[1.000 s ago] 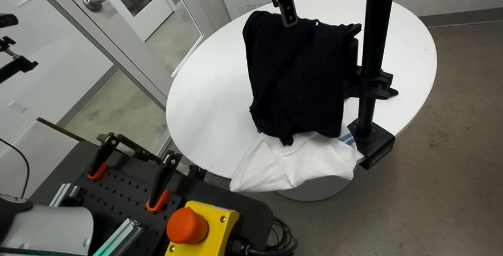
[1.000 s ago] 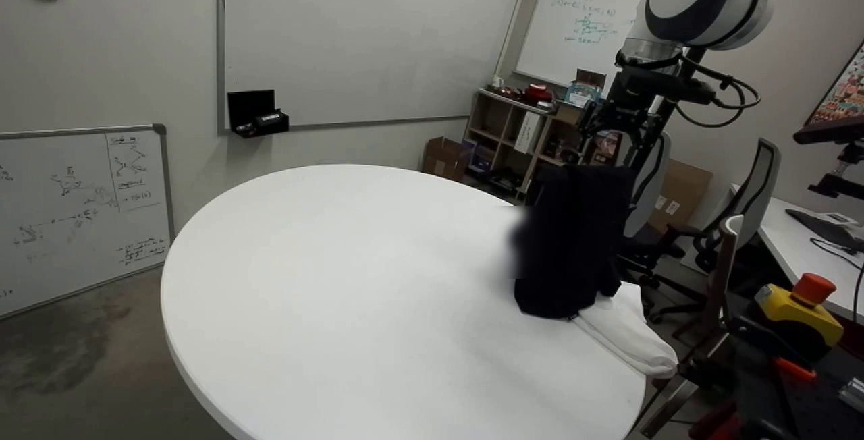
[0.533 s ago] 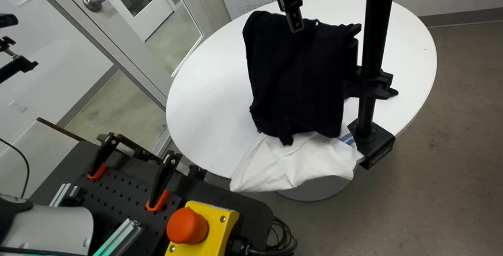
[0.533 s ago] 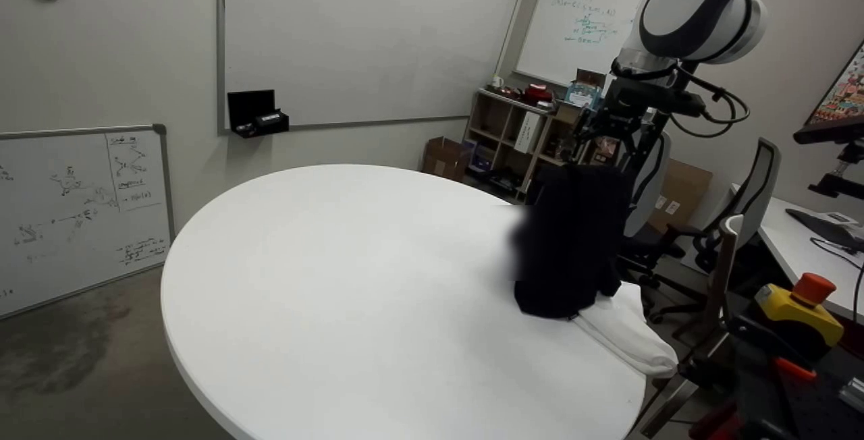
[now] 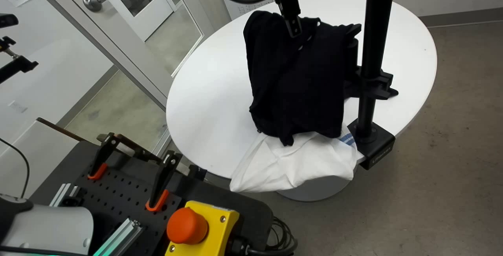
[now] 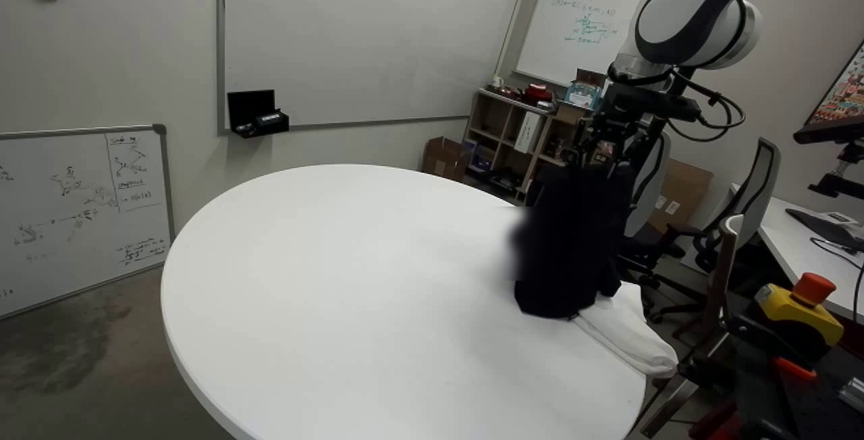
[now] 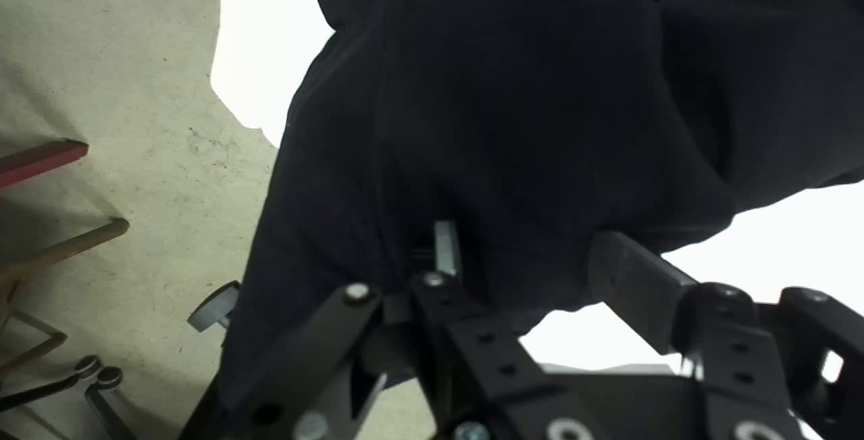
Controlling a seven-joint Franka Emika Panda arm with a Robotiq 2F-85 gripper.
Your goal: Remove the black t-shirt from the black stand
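Black t-shirt (image 5: 304, 87) hangs upper right of centre in an exterior view, long axis running down the frame; gripper (image 7: 526, 248), fingers spread in the wrist view, overlaps its upper part, bulk of cloth below; contact unclear.

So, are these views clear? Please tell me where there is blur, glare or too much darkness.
In an exterior view, one edge of the black t-shirt is smeared; in both exterior views, its folds are nearly lost in darkness; in the wrist view, a white surface is overexposed, and the near parts of the claw look out of focus.
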